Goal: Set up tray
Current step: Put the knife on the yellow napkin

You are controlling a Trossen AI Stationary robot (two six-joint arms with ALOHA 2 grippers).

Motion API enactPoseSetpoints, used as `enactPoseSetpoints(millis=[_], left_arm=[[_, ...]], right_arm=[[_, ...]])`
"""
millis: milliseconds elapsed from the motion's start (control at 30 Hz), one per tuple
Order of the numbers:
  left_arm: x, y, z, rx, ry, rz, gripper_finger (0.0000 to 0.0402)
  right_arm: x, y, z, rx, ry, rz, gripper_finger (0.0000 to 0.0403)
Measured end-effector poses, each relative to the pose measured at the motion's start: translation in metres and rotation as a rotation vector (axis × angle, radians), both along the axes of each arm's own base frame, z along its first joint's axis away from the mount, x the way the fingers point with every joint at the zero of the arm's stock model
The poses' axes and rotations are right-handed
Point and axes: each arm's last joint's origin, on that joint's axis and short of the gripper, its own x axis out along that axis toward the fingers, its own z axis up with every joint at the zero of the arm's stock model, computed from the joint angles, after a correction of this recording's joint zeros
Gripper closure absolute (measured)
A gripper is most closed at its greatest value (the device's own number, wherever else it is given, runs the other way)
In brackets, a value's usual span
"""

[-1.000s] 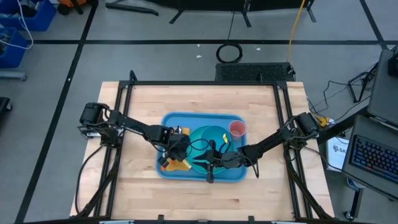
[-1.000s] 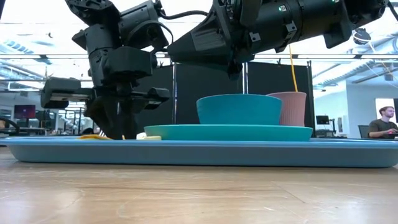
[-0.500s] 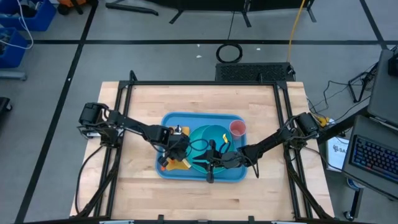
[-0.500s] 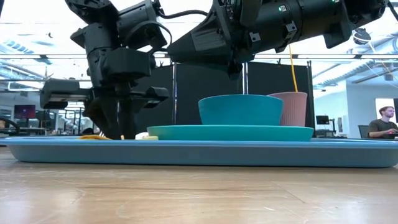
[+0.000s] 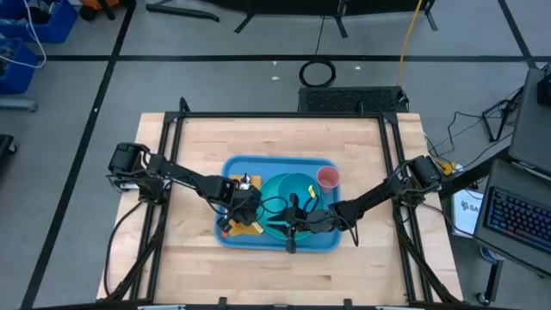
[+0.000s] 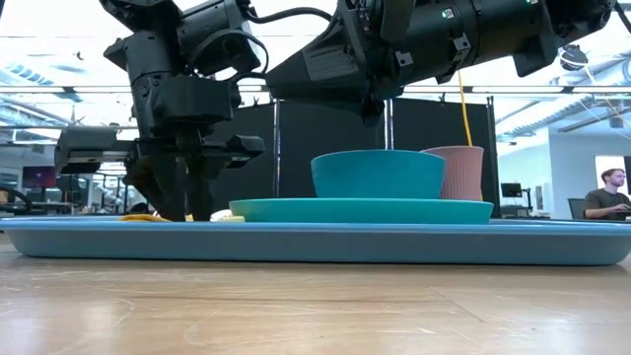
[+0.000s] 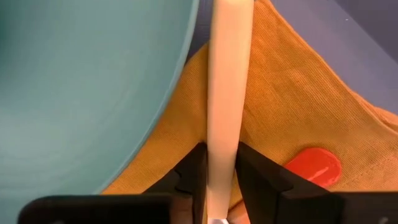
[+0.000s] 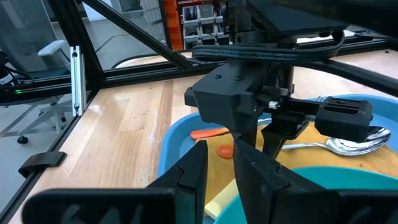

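The light-blue tray (image 5: 323, 244) (image 6: 315, 243) lies flat in the middle of the table. It carries a teal plate (image 5: 277, 191) (image 7: 81, 81) with a teal bowl (image 6: 379, 173) on it, and a pink cup (image 5: 328, 178) at its far right corner. A yellow-orange napkin (image 5: 246, 229) (image 7: 298, 106) lies at the tray's near left. My left gripper (image 5: 241, 205) (image 7: 222, 155) stands over the napkin, part open around a cream utensil handle (image 7: 229, 74). My right gripper (image 5: 291, 229) (image 8: 219, 155) hovers at the plate's near edge, open by a narrow gap, holding nothing. My left gripper has the cream utensil handle (image 7: 224, 140) between its two fingers (image 7: 260, 171), not yet pinched. It comes from above, pointing down (image 6: 187, 202). The handle runs out beyond the fingers, low over the napkin beside the plate's rim; I cannot tell whether it rests on the cloth.
An orange-red utensil (image 8: 208, 132) (image 7: 314, 167) lies on the napkin near the left fingers. A metal spoon (image 8: 348, 146) lies on the tray beyond the left gripper. The two arms stand close together over the tray. Bare wood surrounds the tray. A person (image 6: 611, 192) sits far behind.
My left gripper has shifted slightly toward the table's left, and opened a little around the cream handle. The right arm has kept still.
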Motion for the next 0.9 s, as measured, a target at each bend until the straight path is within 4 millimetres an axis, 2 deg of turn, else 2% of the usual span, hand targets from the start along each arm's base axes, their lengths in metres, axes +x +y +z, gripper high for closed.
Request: enactPoseSetpoints(millis=[200, 433, 767, 900], left_arm=[[-0.003, 0.000, 0.003, 0.003, 0.009, 0.000, 0.0311], [-0.006, 0.001, 0.018, 0.022, -0.051, 0.002, 0.0310], [-0.006, -0.003, 0.019, 0.084, -0.077, -0.080, 0.0309], [-0.006, -0.005, 0.020, 0.074, -0.076, -0.057, 0.0309]], right_arm=[[0.000, 0.000, 0.000, 0.000, 0.000, 0.000, 0.0332], [-0.001, 0.000, -0.001, 0.000, 0.002, 0.000, 0.0332], [-0.010, -0.004, -0.006, 0.030, -0.068, -0.001, 0.0332], [-0.012, -0.005, -0.008, 0.047, -0.071, -0.004, 0.0332]])
